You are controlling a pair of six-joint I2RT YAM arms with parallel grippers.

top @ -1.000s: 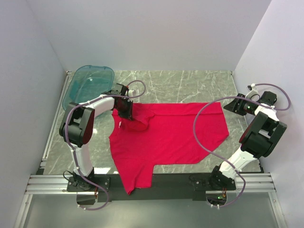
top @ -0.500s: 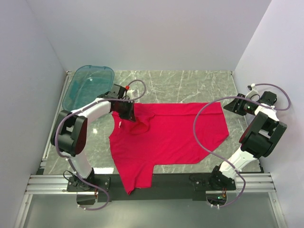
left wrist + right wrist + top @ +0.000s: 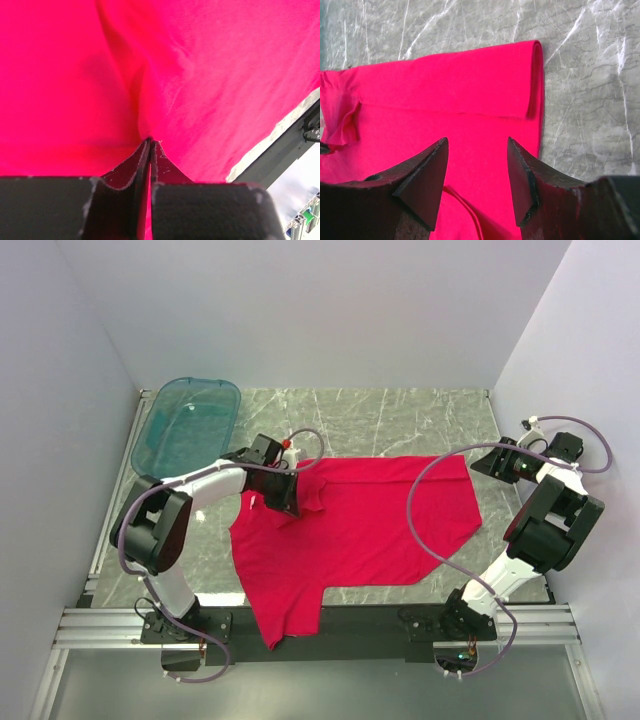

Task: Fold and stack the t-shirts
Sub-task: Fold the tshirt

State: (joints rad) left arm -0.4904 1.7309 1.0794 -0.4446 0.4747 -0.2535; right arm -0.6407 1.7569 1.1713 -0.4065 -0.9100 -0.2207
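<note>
T-shirt [image 3: 360,525], plain red, lies spread on the marble tabletop [image 3: 400,410] with its near corner reaching over the front rail [image 3: 380,618]. The left claw [image 3: 150,142] is pressed together on a pinch of cloth at the garment's far-left part. To fold cleanly, I judge the pinch should rise just clear of the layer beneath and travel straight across so the edge lands square. The right claw [image 3: 477,142], spread and holding nothing above the far-right folded edge, could pin that side.

t-shirt [image 3: 210,75] cropped, fold hidden inside left tool [image 3: 150,145]
</note>
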